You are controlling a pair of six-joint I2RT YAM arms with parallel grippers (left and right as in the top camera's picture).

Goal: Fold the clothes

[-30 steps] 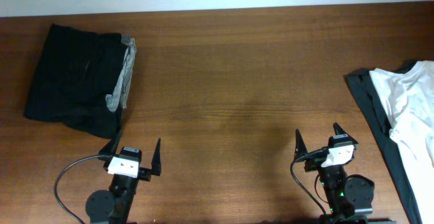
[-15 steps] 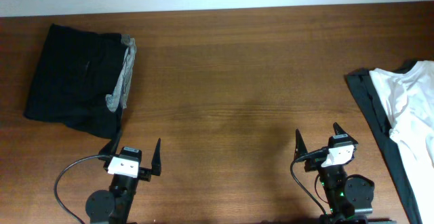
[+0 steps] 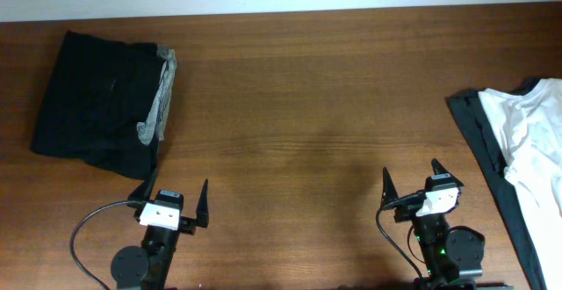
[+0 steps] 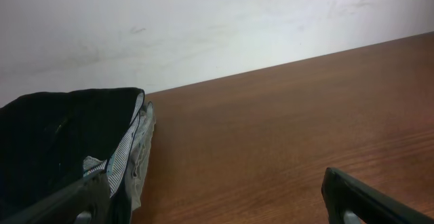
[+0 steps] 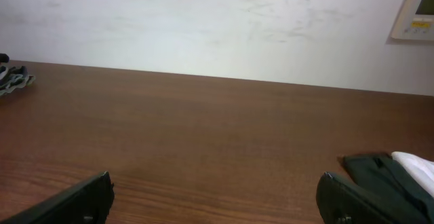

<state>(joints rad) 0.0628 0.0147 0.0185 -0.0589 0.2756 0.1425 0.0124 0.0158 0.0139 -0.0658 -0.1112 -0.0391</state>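
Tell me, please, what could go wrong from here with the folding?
1. The white shirt lies on a dark garment at the right edge; the open right gripper may pinch both layers together.
2. Grey fabric sticks out beside the folded black garment; if the open left gripper tugs it, that fold could come undone.

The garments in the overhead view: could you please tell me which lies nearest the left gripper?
The black garment, bundled at the far left just beyond the left gripper; the white shirt lies far off at the right edge.
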